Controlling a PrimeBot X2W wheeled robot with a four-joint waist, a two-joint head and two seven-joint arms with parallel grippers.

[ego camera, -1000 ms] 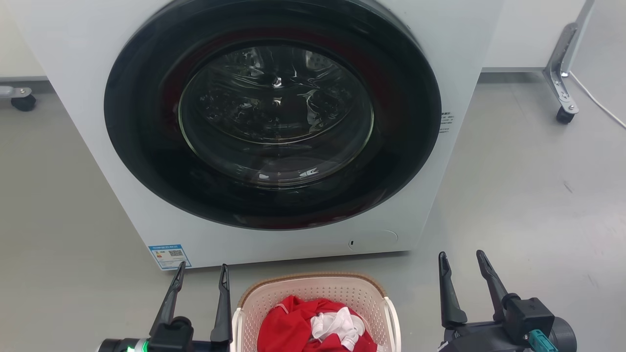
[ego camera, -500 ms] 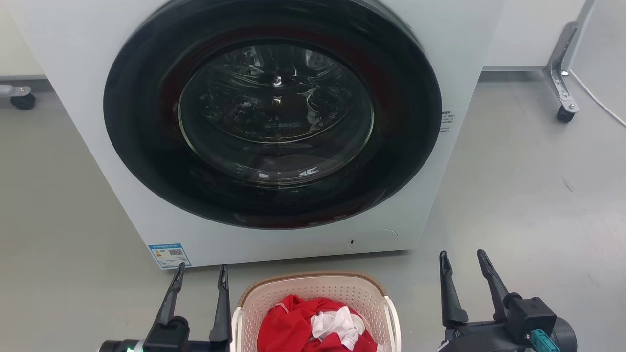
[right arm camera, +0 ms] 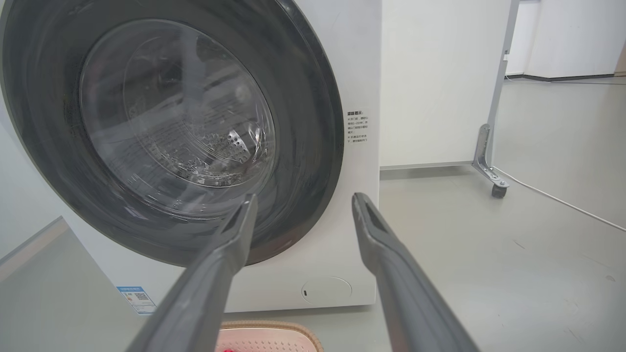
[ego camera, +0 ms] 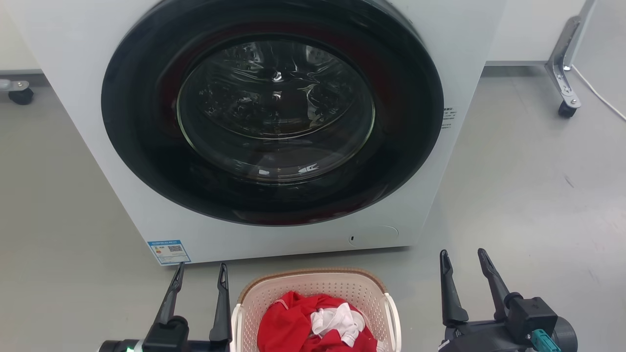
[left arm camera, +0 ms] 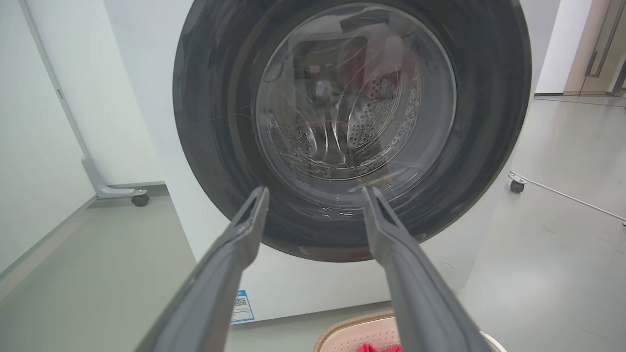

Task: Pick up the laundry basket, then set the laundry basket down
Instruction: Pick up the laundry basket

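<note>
Starting left of the laundry basket [ego camera: 293,293]: the left hand [ego camera: 201,267] is spread wide and empty, fingers pointing towards the washing machine [ego camera: 73,73]. Its inner finger [ego camera: 222,303] sits just beside the basket's left white handle [ego camera: 236,322], and whether they touch I can't tell. That looks like a line-up for taking the handle.

On to the basket itself: it sits flat on the grey floor [ego camera: 513,195] just in front of the machine's base, below the closed round door [ego camera: 274,112]. A red garment [ego camera: 283,322] and a white garment [ego camera: 337,320] are heaped inside. Not lifted yet, by my reading.

Right of the basket, the right hand [ego camera: 462,254] is likewise released and holds nothing, standing further off from the right handle [ego camera: 393,318]. One hand on each flank suggests a two-sided lift to keep the load level. The right one would need to close in first.
</note>
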